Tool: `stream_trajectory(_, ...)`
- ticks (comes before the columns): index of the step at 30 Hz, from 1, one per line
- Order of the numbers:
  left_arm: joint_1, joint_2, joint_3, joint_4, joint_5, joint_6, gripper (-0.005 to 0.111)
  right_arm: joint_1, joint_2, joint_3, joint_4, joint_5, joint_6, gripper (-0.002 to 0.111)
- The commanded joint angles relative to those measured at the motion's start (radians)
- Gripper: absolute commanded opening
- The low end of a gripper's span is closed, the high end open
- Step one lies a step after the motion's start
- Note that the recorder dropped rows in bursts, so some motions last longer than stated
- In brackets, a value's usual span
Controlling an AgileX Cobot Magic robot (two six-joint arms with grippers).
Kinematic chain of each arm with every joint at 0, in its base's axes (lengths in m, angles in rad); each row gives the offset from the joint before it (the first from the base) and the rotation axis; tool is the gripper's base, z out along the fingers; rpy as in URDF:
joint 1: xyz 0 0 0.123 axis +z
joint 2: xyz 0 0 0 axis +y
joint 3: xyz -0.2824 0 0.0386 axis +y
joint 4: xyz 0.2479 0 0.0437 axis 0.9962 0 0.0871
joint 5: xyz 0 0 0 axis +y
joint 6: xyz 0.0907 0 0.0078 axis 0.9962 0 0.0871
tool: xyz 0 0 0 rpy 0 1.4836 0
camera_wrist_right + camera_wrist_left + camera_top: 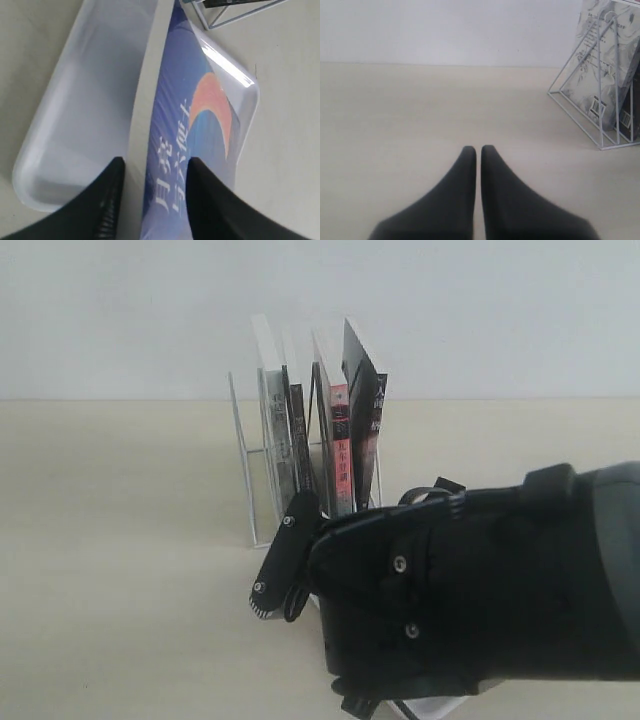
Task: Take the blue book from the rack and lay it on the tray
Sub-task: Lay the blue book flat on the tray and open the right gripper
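Note:
In the right wrist view the blue book (197, 95), with its orange crescent and white characters, stands tilted on its edge inside the white tray (75, 105). My right gripper (154, 162) is open, its fingers set wider than the book and straddling its near end. In the exterior view the right arm (470, 590) fills the lower right, one finger (283, 558) pointing down in front of the white wire rack (250, 470); the book is hidden there. My left gripper (477, 148) is shut and empty over bare table, to the side of the rack (600, 100).
The rack still holds a black-covered book (362, 405), a pink-spined book (340, 455) and a grey patterned one (600, 55). A corner of the rack's wire base (220, 17) lies just past the tray's far end. A pale wall stands behind the table.

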Motion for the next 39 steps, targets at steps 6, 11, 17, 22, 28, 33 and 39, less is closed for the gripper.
stream_trajectory(6, 0.002, -0.003, -0.001, -0.004, -0.004, 0.0, 0.004, 0.002, -0.003, 0.002, -0.004, 0.005, -0.001, 0.042)
stream_trajectory(11, 0.002, -0.003, -0.001, -0.004, -0.004, 0.0, 0.004, 0.002, -0.005, 0.002, -0.004, 0.004, -0.001, 0.042)
stream_trajectory(17, 0.002, -0.003, -0.001, -0.004, -0.004, 0.0, 0.004, 0.002, -0.007, -0.055, 0.043, 0.012, 0.003, 0.042)
stream_trajectory(22, 0.002, -0.003, -0.001, -0.004, -0.004, 0.0, 0.004, 0.002, -0.007, -0.109, 0.076, 0.061, -0.001, 0.037)
stream_trajectory(28, 0.002, -0.003, -0.001, -0.004, -0.004, 0.0, 0.004, 0.002, -0.007, -0.124, 0.085, 0.233, 0.0, 0.0)
stream_trajectory(33, 0.002, -0.003, -0.001, -0.004, -0.004, 0.0, 0.004, 0.002, -0.071, -0.054, 0.088, 0.256, 0.027, 0.0)
stream_trajectory(39, 0.002, -0.003, -0.001, -0.004, -0.004, 0.0, 0.004, -0.001, -0.31, 0.172, 0.044, 0.256, 0.206, 0.0)
